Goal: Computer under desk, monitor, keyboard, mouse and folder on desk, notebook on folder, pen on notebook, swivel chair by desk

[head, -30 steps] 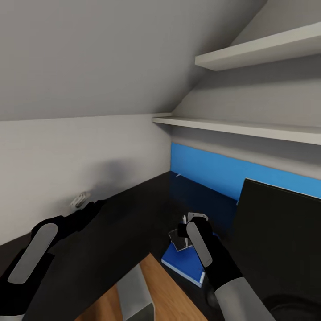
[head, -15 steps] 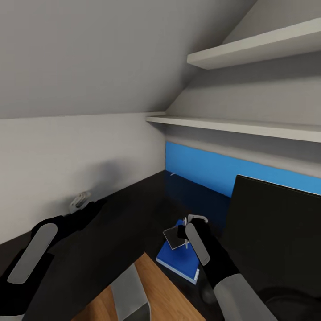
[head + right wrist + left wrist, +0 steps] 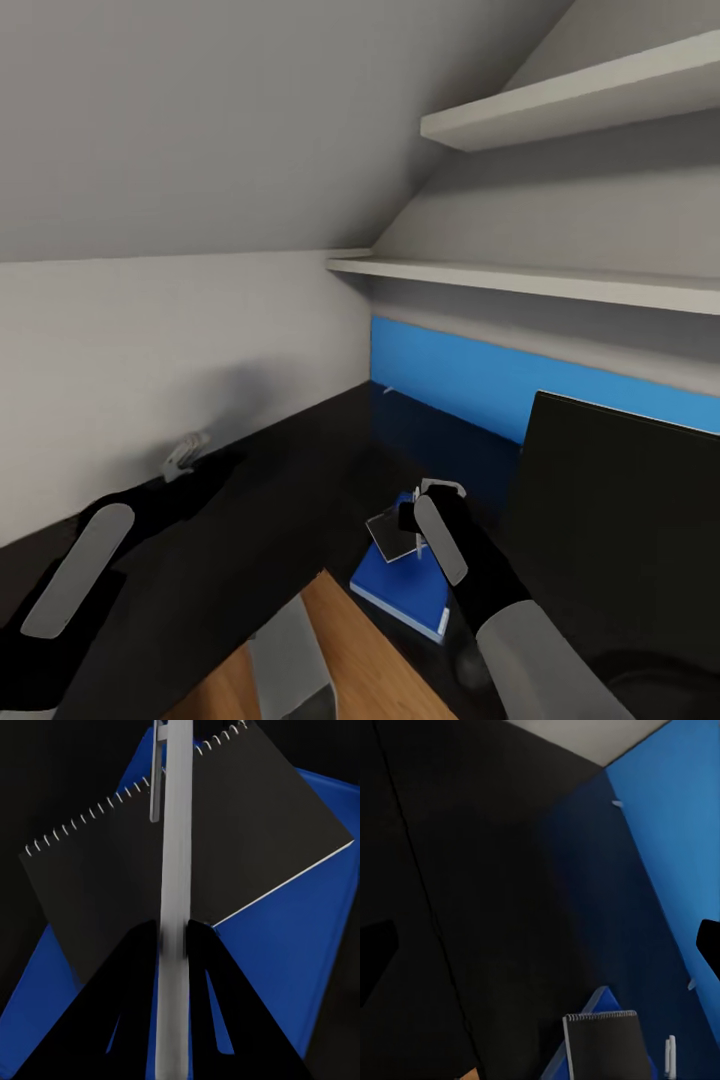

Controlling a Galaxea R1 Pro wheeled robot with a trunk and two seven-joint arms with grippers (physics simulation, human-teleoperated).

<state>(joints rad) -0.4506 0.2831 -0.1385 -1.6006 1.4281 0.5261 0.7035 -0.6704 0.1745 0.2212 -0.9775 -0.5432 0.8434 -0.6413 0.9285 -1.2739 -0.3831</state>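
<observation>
We see our right gripper (image 3: 174, 945) clamped on a slim silver pen (image 3: 176, 855); our left arm (image 3: 75, 570) reaches forward.

The room has a slanted grey ceiling (image 3: 250, 110) that comes down low to a pale wall (image 3: 150, 350). Two long white shelves (image 3: 560, 100) stick out from the wall, one high up and one lower down (image 3: 520, 280). Under the lower shelf runs a bright blue panel (image 3: 450, 375). The blue panel also shows big and bright from the left wrist (image 3: 667, 832). A wide dark top (image 3: 300, 450) spreads out below, and it looks almost black. A soft grey shadow sits on the pale wall just above the dark top. Lower down there is a patch of warm brown wood floor (image 3: 370, 670). A grey upright post (image 3: 295, 660) stands beside the wood.
</observation>
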